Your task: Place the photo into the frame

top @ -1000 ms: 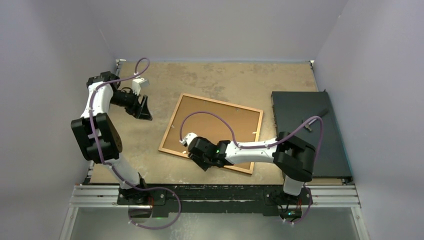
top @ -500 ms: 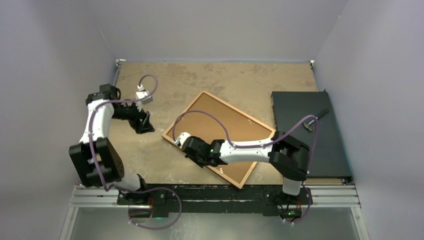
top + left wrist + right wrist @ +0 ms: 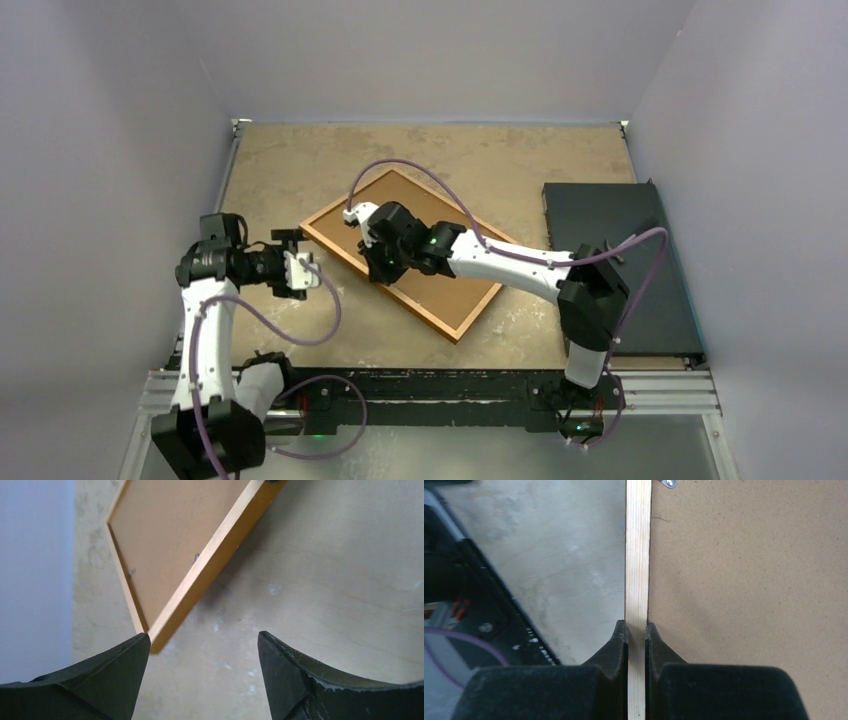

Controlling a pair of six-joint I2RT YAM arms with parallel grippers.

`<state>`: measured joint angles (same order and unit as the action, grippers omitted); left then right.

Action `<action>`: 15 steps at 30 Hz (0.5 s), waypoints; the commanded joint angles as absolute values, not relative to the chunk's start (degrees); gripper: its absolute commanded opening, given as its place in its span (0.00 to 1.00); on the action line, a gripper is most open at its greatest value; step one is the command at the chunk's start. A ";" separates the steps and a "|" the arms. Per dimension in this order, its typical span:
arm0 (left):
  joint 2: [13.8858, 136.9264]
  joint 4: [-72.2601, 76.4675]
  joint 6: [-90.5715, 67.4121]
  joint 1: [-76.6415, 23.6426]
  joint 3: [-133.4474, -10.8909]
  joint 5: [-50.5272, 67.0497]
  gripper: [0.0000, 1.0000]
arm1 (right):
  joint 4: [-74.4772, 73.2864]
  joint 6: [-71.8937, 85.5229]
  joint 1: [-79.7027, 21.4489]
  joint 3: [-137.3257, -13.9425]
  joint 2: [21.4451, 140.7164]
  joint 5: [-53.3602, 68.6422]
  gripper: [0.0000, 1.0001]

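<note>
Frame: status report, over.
Right gripper shut on frame rail. Left gripper open near its corner. Photo not in view. Black slab apart, rightward.

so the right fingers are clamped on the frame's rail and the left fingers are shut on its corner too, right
Not quite. The right fingers are clamped on the rail of the frame, but the left fingers are not shut on its corner. They stand open with nothing between them, and the corner lies just beyond their tips, ungripped. The left wrist view shows it.
</note>
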<state>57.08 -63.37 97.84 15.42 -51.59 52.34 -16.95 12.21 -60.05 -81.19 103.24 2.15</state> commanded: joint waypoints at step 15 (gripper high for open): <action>50.37 -48.44 112.67 -1.29 -49.44 38.37 0.41 | -23.09 14.40 -59.30 -100.74 103.34 17.00 0.00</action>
